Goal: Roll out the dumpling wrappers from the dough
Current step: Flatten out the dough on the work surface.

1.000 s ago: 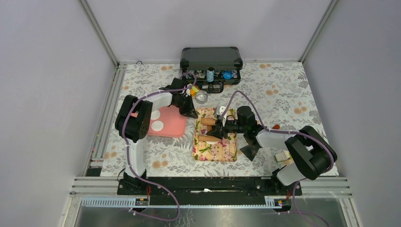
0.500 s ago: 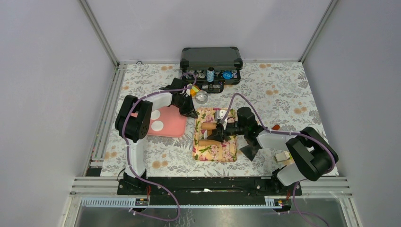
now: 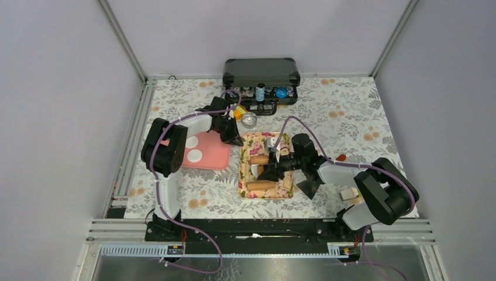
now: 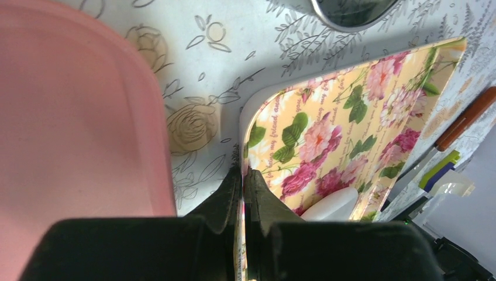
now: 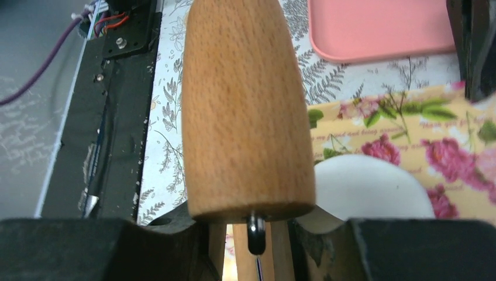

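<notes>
A flattened white piece of dough (image 5: 365,187) lies on the floral board (image 3: 281,186), also seen as dough (image 3: 255,170) between the two wooden rollers of a rolling pin (image 3: 261,185). My right gripper (image 3: 271,170) is shut on the pin's handle; in the right wrist view one roller (image 5: 245,105) fills the middle above the right gripper (image 5: 255,234). My left gripper (image 4: 243,175) is shut on the board's far left edge (image 4: 327,134), seen from above as the left gripper (image 3: 236,140). Two dumpling wrappers (image 3: 193,149) rest on the pink tray (image 3: 213,157).
An open black case (image 3: 261,73) with small items stands at the back. A round silver tin (image 3: 250,120) sits just beyond the board. An orange-handled tool (image 3: 341,157) and a small white block (image 3: 349,193) lie at the right, by the right arm.
The right gripper has drawn the rolling pin toward the near end of the board, over the dough. The left gripper has stayed clamped on the board's edge.
</notes>
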